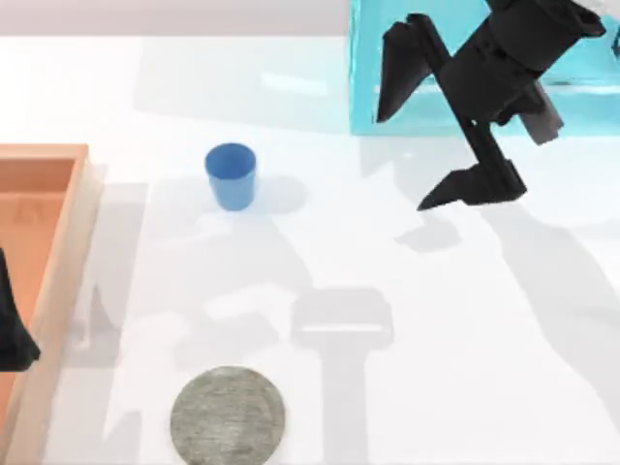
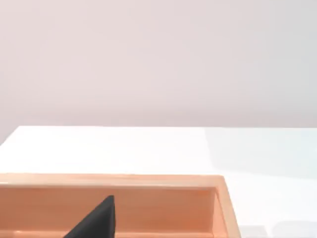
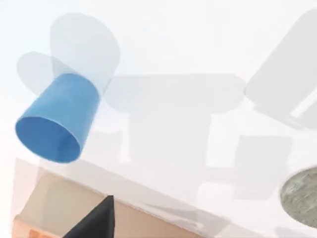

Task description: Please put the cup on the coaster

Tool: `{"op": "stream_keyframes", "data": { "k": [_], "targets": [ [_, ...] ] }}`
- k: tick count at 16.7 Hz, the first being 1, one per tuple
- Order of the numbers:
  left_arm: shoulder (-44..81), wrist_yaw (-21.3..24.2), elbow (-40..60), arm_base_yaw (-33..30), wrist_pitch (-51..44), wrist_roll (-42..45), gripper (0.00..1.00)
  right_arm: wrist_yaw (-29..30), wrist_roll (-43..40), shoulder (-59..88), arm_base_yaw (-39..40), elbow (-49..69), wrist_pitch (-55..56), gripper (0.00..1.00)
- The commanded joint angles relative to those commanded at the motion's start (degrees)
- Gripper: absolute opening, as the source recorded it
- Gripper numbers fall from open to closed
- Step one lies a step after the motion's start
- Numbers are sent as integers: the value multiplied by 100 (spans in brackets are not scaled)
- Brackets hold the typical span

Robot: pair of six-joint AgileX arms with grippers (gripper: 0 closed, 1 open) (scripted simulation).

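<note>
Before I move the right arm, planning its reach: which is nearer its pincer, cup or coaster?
The cup: it stands level with the right pincer; the coaster lies at the near edge.

Right arm reaches in from the top view's upper right, wrist angled down toward table centre. Right gripper hangs above the surface, fingers spread wide. Left gripper sits low at the left edge, parked.
</note>
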Motion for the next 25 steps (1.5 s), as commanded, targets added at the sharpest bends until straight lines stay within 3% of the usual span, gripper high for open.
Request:
{"op": "stream_keyframes", "data": {
  "k": [6,11,25],
  "targets": [
    [0,0,0,0,0,0,100,-404,2065,2697,402,3422,-981,100],
    [0,0,0,0,0,0,100,-577,3001,3876,570,5337,-1204,100],
    [0,0,0,0,0,0,100,-536,3440,4655,822,5971,-763,100]
  ]
}}
